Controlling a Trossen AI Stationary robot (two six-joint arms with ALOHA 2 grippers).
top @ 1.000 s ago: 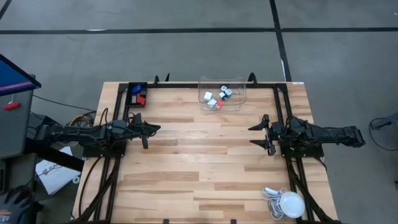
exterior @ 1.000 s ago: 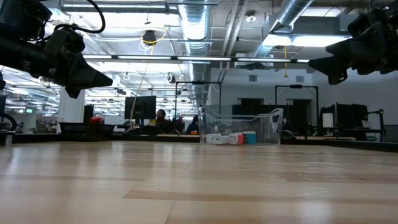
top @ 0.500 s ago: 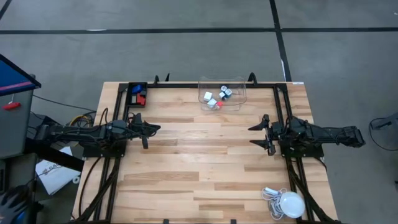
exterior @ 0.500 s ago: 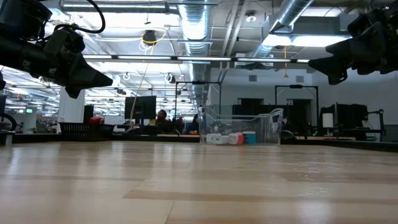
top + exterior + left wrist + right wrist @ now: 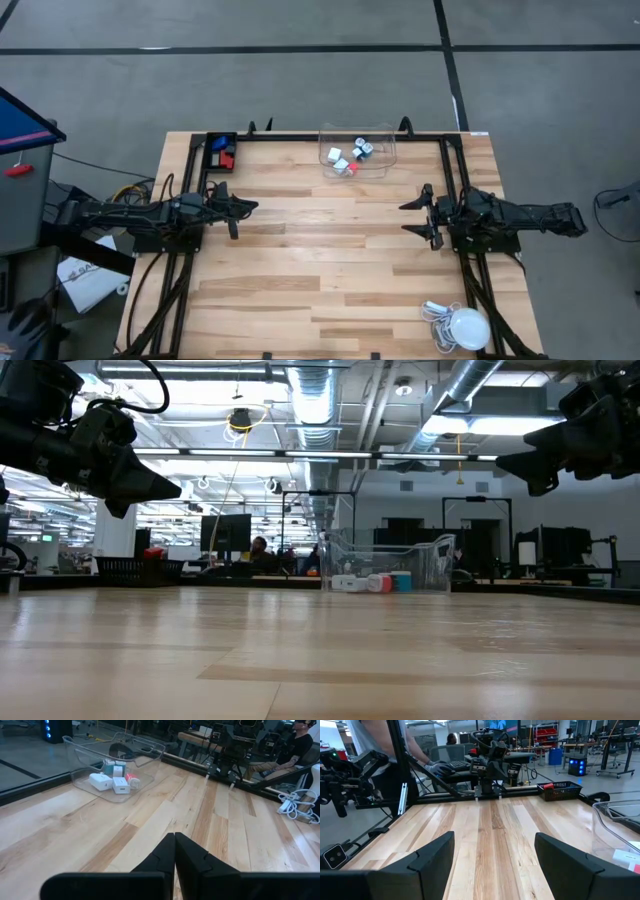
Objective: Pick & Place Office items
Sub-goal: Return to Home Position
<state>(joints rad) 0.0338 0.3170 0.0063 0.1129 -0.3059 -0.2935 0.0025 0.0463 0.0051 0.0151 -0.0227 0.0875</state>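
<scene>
Several small office items, white, blue and red blocks (image 5: 353, 155), lie on the floor of a clear plastic bin (image 5: 385, 150) at the table's far middle; the left wrist view shows them too (image 5: 114, 781). More red and blue pieces (image 5: 224, 152) sit in a black basket (image 5: 209, 143) at the far left corner. My left gripper (image 5: 252, 206) hovers shut over the table's left side, pointing right, its fingers closed together (image 5: 175, 840). My right gripper (image 5: 404, 218) hovers open over the right side, pointing left, with nothing between its fingers (image 5: 495, 845).
A big white round bulb with coiled cable (image 5: 462, 327) lies at the near right corner. Black frame rails (image 5: 340, 136) run along the far edge and down both sides. Bare wood (image 5: 320, 250) spans between the arms. A person (image 5: 375, 740) stands beyond the table's left side.
</scene>
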